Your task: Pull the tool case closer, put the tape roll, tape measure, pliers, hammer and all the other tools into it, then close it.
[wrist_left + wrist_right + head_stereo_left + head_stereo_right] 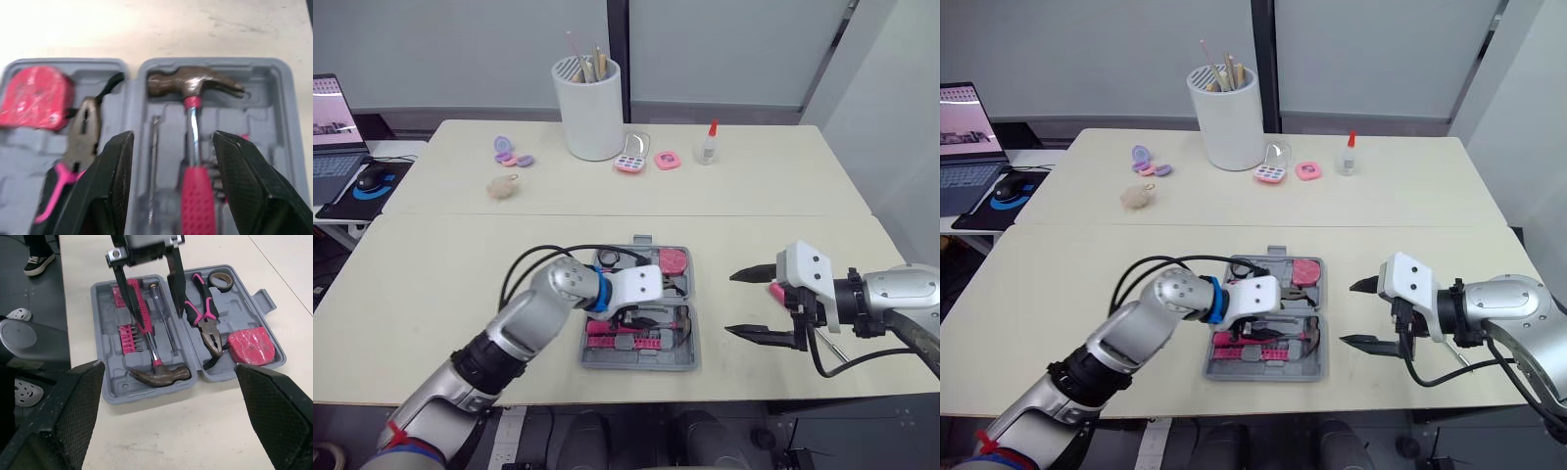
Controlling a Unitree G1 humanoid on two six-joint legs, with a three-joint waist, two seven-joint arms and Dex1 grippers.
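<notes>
Tool case [110,394] lies open and flat on the table [431,294], close to the front edge and between our two arms. We count one case with two halves.

In the far half we see one tape roll [221,280], one pair of pliers [209,323] and one pink tape measure [252,346]. In the near half we see one hammer [160,375], one screwdriver [164,318] and one row of small bits [129,339]. Each tool sits in its own hollow.

Our left gripper [172,139] hangs over the near half, with its two fingers apart and nothing between them. One finger is by the hammer handle and the other is between the screwdriver and the pliers. We cannot tell if the tips touch the case.

Our right gripper [734,305] is just to the right of the case, not touching it. Its two fingers are wide apart and hold nothing.

To the left of the case the table is bare, and so is the strip behind it. One white cup [587,108] with sticks and one glue bottle [708,144] stand far back, well apart from the case.
</notes>
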